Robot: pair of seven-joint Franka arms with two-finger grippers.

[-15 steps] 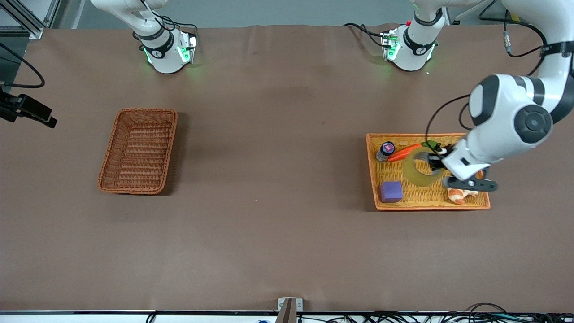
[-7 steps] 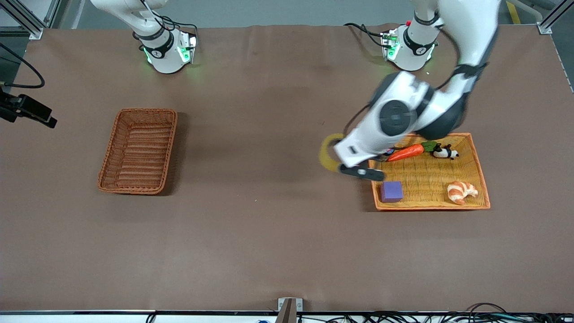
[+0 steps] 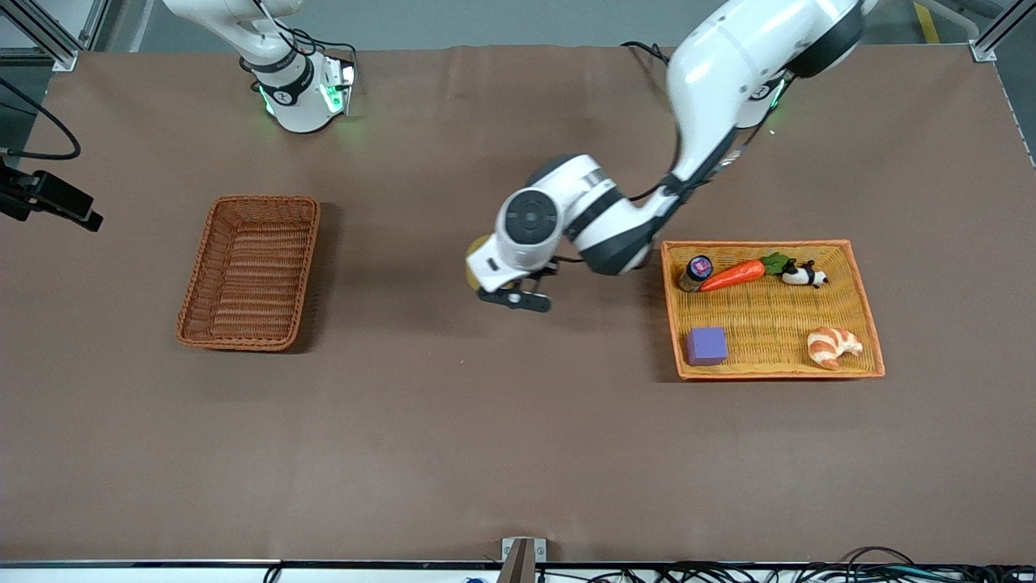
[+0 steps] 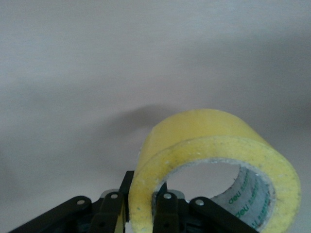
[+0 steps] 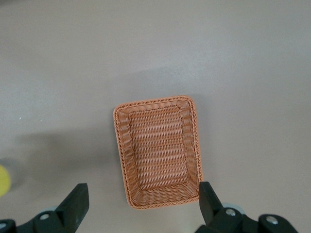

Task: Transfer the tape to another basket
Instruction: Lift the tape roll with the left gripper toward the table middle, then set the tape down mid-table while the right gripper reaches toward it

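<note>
Two grippers: left gripper (image 4: pixel 141 213) clamps the tape (image 4: pixel 214 160) over bare table (carry step; next, lowering onto the table), right gripper (image 5: pixel 141 206) waits spread wide above it.

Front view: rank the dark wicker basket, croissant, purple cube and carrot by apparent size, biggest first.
1. dark wicker basket
2. carrot, longest of the small items
3. croissant and purple cube: too alike to rank

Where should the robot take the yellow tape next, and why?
Probably down onto the bare table first, on the way to the dark woven basket. The left gripper is shut on the tape over bare table between the two baskets, and that basket looks empty. The right gripper waits open above it.
</note>
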